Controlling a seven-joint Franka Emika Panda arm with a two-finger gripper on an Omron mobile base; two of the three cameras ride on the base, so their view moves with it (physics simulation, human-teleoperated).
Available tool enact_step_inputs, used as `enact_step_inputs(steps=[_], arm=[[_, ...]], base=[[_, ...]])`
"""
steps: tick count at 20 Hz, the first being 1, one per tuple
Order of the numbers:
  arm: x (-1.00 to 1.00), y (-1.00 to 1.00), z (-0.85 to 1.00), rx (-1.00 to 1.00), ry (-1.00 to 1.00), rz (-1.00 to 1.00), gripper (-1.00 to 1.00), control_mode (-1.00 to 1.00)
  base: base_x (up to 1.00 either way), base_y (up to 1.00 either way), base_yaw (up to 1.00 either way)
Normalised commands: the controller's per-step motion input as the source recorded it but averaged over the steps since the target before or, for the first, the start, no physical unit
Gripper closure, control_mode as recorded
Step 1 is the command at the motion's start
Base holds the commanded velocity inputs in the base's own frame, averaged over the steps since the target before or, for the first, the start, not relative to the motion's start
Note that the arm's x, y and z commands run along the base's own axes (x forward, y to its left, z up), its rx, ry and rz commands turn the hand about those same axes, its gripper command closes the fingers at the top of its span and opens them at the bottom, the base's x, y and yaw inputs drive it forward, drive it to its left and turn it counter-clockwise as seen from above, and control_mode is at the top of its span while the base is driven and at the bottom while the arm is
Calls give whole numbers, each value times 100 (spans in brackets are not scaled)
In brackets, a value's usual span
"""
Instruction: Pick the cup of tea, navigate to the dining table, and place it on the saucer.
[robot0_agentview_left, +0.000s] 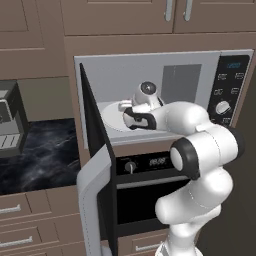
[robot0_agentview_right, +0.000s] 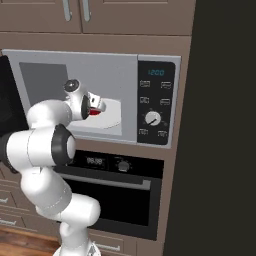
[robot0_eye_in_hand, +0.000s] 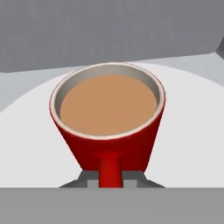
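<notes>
Cup (robot0_eye_in_hand: 108, 118): red, full of tea, centre of hand view, standing on white turntable (robot0_eye_in_hand: 188, 131) inside open microwave (robot0_agentview_right: 125, 65). Tool (robot0_eye_in_hand: 110, 178): closed on cup's handle, bottom centre.

- Cup of tea (robot0_agentview_right: 94, 113): a red sliver past the hand in the right base view; rest hidden.
- Cup handle (robot0_eye_in_hand: 108, 173): lower end cut off at the hand view's bottom.
- Microwave control labels (robot0_agentview_right: 155, 102): too small to read.
- Coffee machine (robot0_agentview_left: 10, 120): cut by the left edge.
</notes>
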Motion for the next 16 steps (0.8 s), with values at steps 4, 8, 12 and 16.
enact_step_inputs(steps=[4,8,12,16], arm=[[-86,-13,0,0,-6,0,100,-100],[-100,-22,3,0,-12,0,100,-100],[-100,-16,22,0,-11,0,100,-100],[-100,-16,81,0,-7,0,100,-100]], base=[[0,0,0],[0,0,0],[0,0,0],[0,0,0]])
